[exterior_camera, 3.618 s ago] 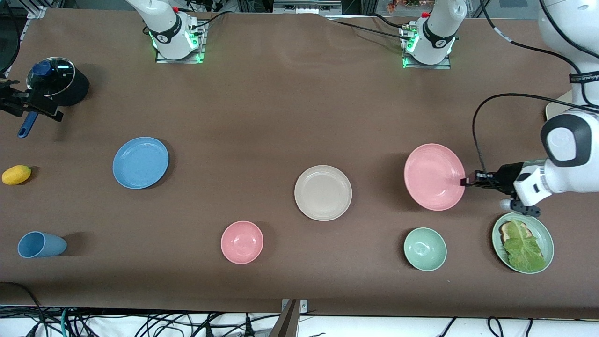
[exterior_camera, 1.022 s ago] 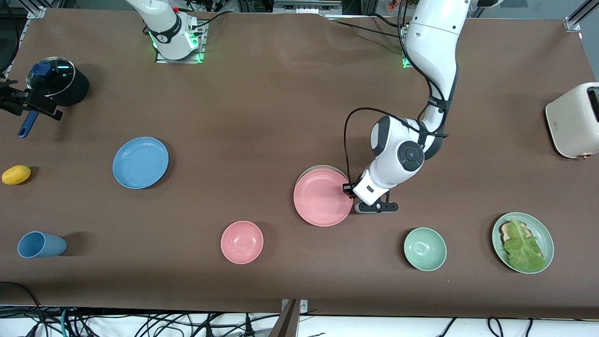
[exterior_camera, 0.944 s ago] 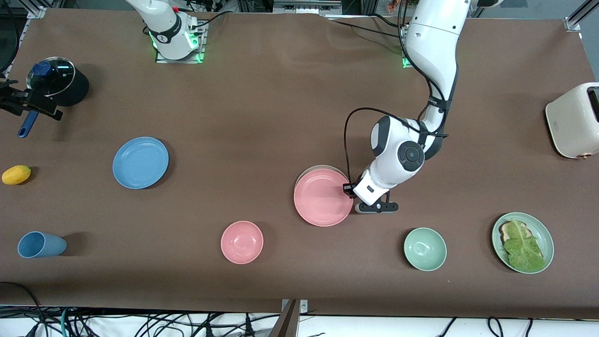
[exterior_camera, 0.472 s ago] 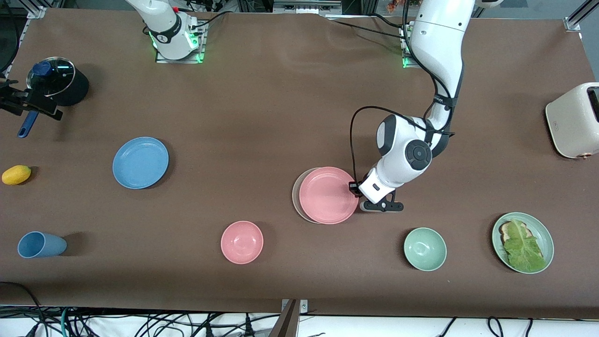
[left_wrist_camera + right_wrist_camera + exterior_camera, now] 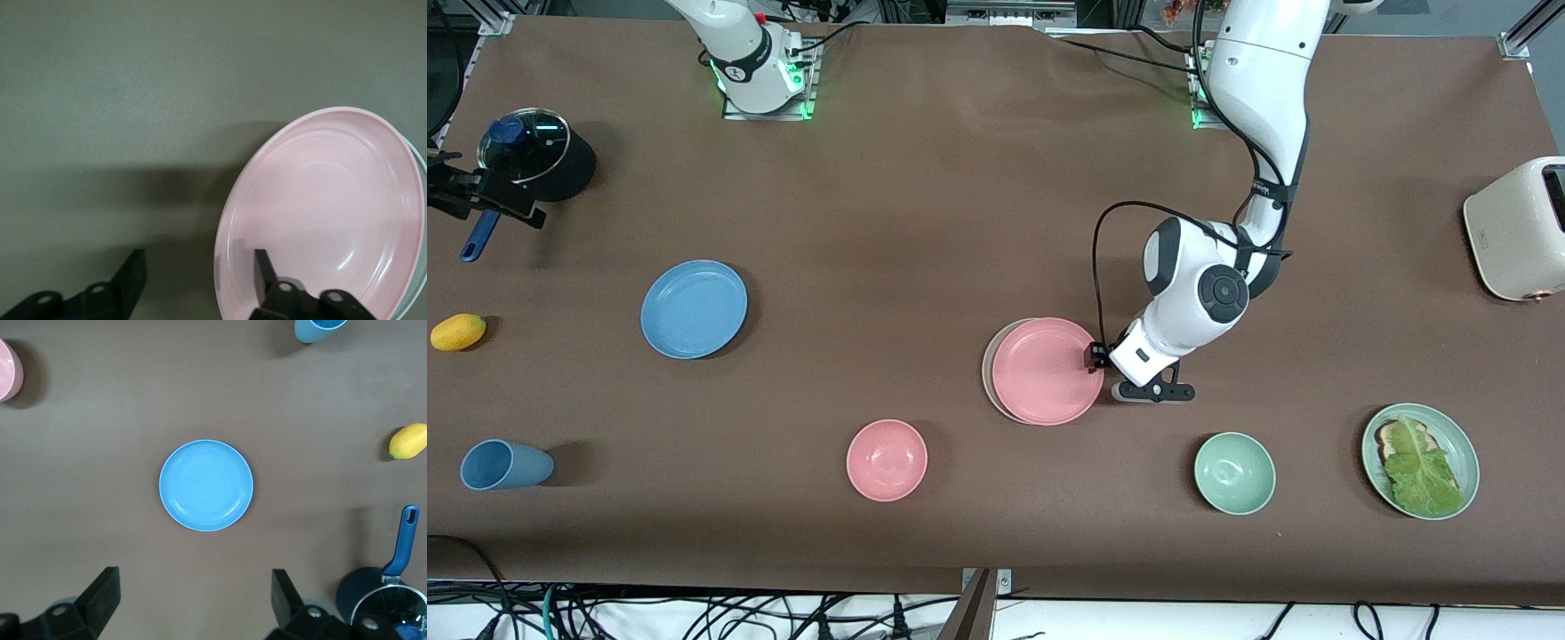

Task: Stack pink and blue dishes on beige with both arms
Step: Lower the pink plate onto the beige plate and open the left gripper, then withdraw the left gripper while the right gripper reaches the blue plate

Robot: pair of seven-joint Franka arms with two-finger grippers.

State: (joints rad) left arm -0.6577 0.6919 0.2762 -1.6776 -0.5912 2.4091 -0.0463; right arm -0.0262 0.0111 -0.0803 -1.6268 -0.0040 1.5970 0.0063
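Released since a few seconds ago, left gripper (image 5: 197, 277) jaws now spread wide astride the pink plate (image 5: 1047, 371) rim; plate sits off-centre on the beige plate (image 5: 989, 373), mid-table. Right gripper (image 5: 193, 597) waits wide open over the blue plate (image 5: 206, 485). Risk: a withdrawing finger drags the rim, worsening the offset.

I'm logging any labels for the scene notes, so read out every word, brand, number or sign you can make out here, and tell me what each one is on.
No text can be read in these views.
Left arm: small dark lettering on the band near its cable, too small to read.
Toaster: a tiny mark on its side, too small to read.
Pink plate, blue plate, bowls and cup: no markings visible.
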